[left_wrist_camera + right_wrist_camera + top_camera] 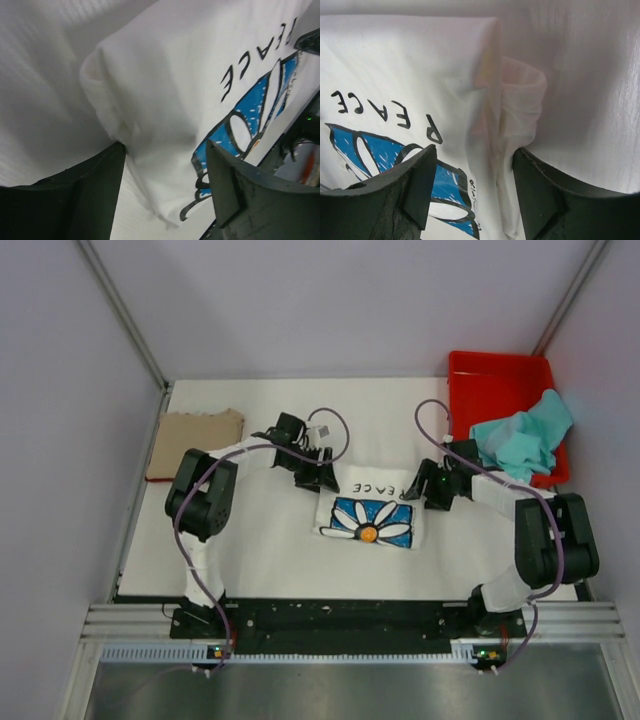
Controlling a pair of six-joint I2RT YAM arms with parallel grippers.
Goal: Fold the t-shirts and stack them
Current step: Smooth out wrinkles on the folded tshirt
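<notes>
Now, you have the white shirt [368, 512] lying folded at the middle of the worktop [270, 550], daisy and "PEACE" print facing up. Your left jaws sit at its far left corner and your right jaws at its far right corner. Both pairs stand apart with nothing between them but air above the cloth, so neither is grasping the shirt. The step in hand looks like closing the jaws to grip the folded shirt at its edges. Then lift both arms straight up rather than dragging sideways, because each lower finger sits close to a folded edge and a sideways pull could hook a layer and reopen it. Look at the right wrist view first: a rolled bunch of sleeve [522, 105] pokes out past the right edge, and it will probably make the packet lumpy unless you press or tuck it under. The left edge, seen from the left wrist, looks cleaner, though it is thick and soft. When you pick the packet up, take every layer together at the two corners. The tan shirt [195, 443] lies folded at the far left, well apart, and seems the natural base for the stack. The teal shirt [522, 435] hangs crumpled over the red bin [500, 370], not yet folded.
</notes>
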